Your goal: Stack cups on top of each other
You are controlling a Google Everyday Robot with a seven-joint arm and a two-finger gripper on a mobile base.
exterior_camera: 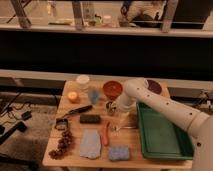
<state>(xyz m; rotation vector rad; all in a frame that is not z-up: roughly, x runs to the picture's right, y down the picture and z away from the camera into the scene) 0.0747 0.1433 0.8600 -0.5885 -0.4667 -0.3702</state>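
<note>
A: Where does the gripper (115, 106) sit?

B: It sits low over the middle of the bench (131, 143), at the end of the white arm (165, 107) that reaches in from the right. It is just in front of the orange-red bowl (112, 89).

A: Is it open or closed?

B: That cannot be told from this view. It is right at the silver cup (109, 106), which stands on the bench, but whether it grips that cup does not show.

A: And the other cup?

B: The pale blue cup (93, 95) stands upright to the left of the orange-red bowl. It is near the silver cup but apart from it, so the two are not stacked.

A: What else lies around them?

B: A white tub (82, 80) stands behind the pale blue cup and a small orange object (73, 96) lies to its left. The purple bowl (153, 87) is partly hidden behind the arm, and the green tray (162, 132) fills the right side. Toward the front lie a black block (90, 119), a grey-blue cloth (90, 144), a blue sponge (119, 152) and a dark bunch of grapes (61, 146).
</note>
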